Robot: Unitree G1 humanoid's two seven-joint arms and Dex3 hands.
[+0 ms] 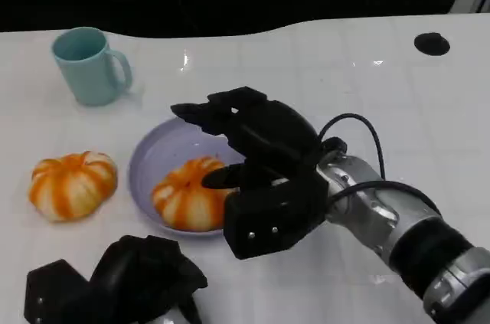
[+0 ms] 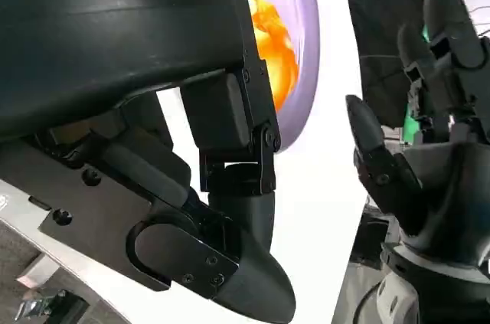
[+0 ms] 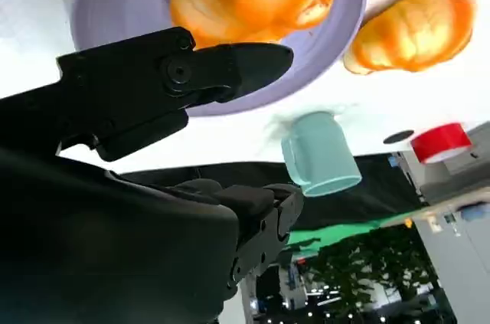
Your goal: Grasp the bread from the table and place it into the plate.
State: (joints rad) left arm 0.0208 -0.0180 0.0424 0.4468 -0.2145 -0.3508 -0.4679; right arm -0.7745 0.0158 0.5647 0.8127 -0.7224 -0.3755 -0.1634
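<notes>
So we've got one bread [image 1: 187, 194] sitting in the plate [image 1: 153, 157], toward its 6 o'clock side. Our right hand [image 1: 260, 178] hangs right over it with its fingers [image 1: 200, 117] spread and nothing in them; one fingertip pokes out just above the bread's 3 o'clock edge, though we can't tell if it touches. A second bread [image 1: 73, 184] lies on the white desk [image 1: 321, 71] at the plate's 9 o'clock, apart from it. Both are round, glossy, ribbed like little pumpkins, orange with pale stripes. The plate is smooth lilac and shallow. Our left hand [image 1: 122, 282] rests low at 7 o'clock with its fingers curled in, holding nothing. A smooth teal mug [image 1: 88, 65] stands at 11 o'clock.
</notes>
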